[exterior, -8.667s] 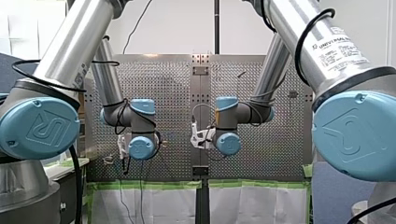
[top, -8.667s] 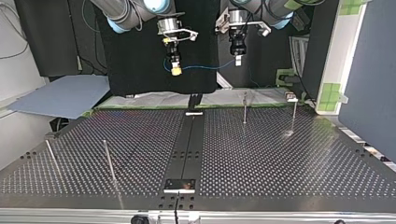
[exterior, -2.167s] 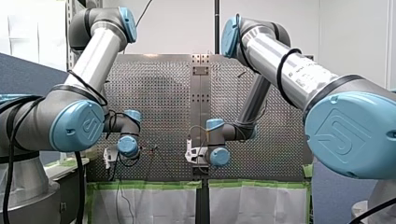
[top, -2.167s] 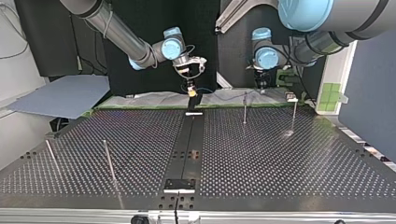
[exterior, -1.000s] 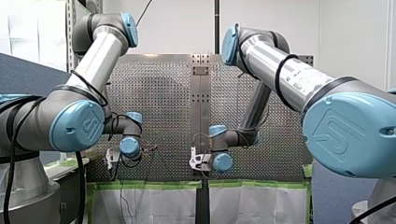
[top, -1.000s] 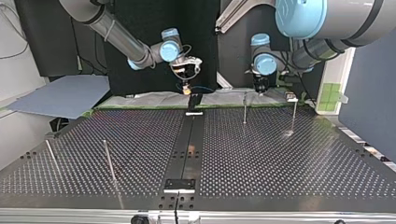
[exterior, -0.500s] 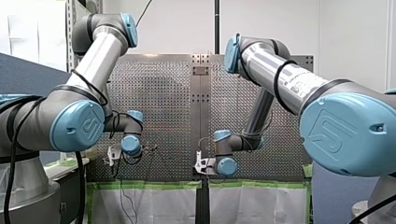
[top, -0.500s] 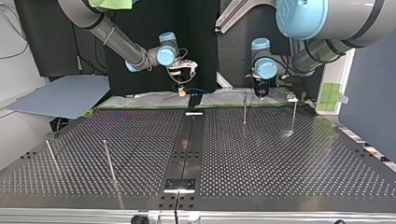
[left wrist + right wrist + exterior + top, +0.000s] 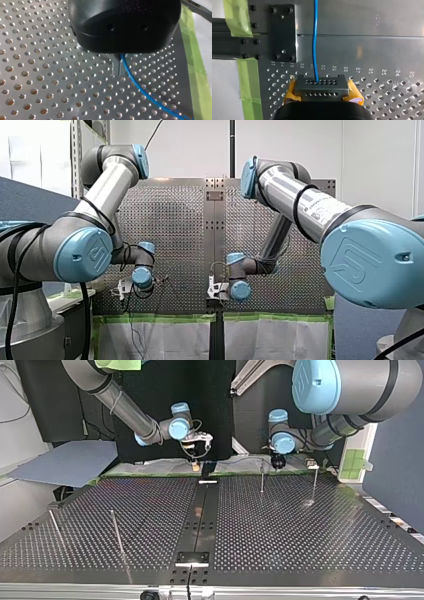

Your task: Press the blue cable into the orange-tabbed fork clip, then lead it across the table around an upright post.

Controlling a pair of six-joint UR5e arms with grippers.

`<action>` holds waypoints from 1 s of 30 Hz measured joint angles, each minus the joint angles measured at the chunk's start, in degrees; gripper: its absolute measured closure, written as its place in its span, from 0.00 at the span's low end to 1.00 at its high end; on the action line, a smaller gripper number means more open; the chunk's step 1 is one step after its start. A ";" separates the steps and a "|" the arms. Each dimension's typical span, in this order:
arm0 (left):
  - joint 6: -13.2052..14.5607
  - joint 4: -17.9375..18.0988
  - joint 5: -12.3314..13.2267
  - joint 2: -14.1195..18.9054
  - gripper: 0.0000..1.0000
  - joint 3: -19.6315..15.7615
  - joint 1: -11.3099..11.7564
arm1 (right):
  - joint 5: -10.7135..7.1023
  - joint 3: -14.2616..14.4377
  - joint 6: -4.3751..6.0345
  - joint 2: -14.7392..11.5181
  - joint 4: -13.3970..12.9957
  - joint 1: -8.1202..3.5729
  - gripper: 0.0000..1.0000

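Your front view sits behind the arms [image 9: 102, 190], looking along their reach at the perforated table [image 9: 175, 220] mid-frame. Your top view faces back, low across that table, arms at its upper edge. Both wrist views hang close over its holes, seemingly sharing one blue cable [image 9: 140, 88].

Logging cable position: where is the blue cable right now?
Right wrist view: the blue cable runs straight ahead from my right pincer, beside the black plate.

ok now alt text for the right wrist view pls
A blue cable runs straight ahead from between the yellow pads of my right end effector, over the perforated metal table. A black bolted plate and green tape strips lie beside the cable.
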 joint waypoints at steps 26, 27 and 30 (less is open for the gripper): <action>-5.98 -0.25 4.66 -0.07 1.00 4.33 2.78 | -0.11 -9.12 0.91 0.00 5.21 -2.32 1.00; -5.98 -0.25 4.67 -0.08 1.00 4.33 2.78 | -0.11 -9.14 0.94 0.00 5.24 -2.48 1.00; -5.85 -0.15 4.87 -0.08 1.00 4.33 2.80 | -0.19 -9.15 0.88 0.00 5.53 -2.71 1.00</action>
